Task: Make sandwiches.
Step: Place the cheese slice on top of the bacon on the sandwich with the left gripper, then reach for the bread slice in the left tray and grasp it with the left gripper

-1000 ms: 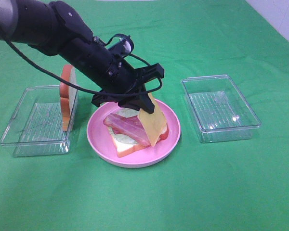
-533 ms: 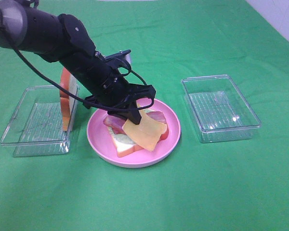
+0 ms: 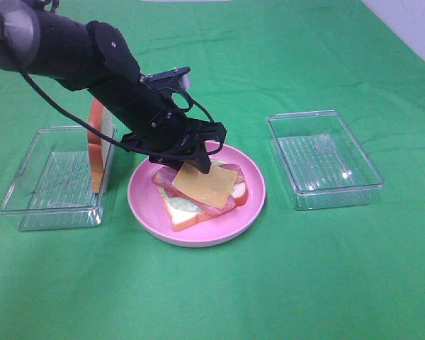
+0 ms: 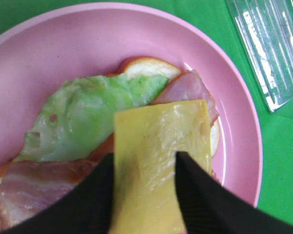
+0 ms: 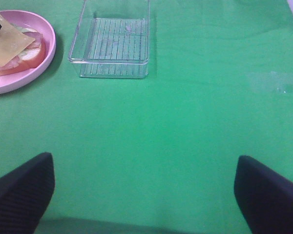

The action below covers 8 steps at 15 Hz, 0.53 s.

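On the pink plate the sandwich has bottom bread, lettuce, bacon and cheese stacked, the left gripper apart astride the cheese's edge, the right gripper wide apart over bare table, and the top bread slice still waiting in the tray at nine o'clock.

We see a table covered with a green cloth. Right on the cloth sits a round pink plate in the middle. A clear plastic tray sits on the cloth to the right of the plate, a little apart from it. Another clear tray sits on the cloth to the left, just beside the plate. The cloth has a few soft wrinkles near the far side.
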Tool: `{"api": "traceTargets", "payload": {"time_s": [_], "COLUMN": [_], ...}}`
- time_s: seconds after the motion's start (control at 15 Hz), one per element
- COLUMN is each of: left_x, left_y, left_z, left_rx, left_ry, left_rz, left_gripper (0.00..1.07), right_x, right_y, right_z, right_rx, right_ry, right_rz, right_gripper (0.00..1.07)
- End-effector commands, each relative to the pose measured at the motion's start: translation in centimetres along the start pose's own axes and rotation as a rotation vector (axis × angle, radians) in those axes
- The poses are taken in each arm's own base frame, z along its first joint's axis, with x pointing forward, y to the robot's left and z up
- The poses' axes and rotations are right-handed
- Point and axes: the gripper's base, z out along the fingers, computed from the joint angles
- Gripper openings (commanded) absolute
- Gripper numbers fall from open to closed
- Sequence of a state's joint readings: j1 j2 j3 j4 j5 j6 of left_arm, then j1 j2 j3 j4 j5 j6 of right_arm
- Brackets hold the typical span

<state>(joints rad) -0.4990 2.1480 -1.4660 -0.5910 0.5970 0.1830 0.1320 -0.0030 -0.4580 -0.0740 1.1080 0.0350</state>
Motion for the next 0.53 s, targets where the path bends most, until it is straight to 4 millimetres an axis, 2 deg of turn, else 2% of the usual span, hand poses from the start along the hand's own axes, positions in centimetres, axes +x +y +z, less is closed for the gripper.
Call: {"api": "traceTargets", "payload": {"time_s": [0.07, 0.13, 0.27, 0.33, 0.53], "left_x": [-0.7, -1.3, -2.8, -4.1, -6.0], "left_y": [-0.9, -1.5, -3.0, -4.3, -6.5], "left_z": [-1.3, -2.2, -4.5, -6.6, -11.4], "left_rx": [0.013, 0.025, 0.058, 0.088, 0.090], "left_ry": [-0.043, -0.063, -0.101, -0.131, -0.175], "left_rz": [0.005, 0.016, 0.056, 0.090, 0.141], "left_gripper": [0.90, 1.01, 1.01, 1.01, 1.01], "right_x": [0.3, 0.3, 0.3, 0.3, 0.3], "right_y": [0.0, 0.0, 0.0, 0.0, 0.0], "right_z": [-0.3, -0.3, -0.3, -0.3, -0.3], "right_rx": [0.000, 0.000, 0.000, 0.000, 0.000], "right_ry": [-0.037, -0.037, -0.037, -0.037, -0.037], "right_rz": [0.000, 0.000, 0.000, 0.000, 0.000], "right_gripper": [0.95, 0.95, 0.95, 0.95, 0.95]}}
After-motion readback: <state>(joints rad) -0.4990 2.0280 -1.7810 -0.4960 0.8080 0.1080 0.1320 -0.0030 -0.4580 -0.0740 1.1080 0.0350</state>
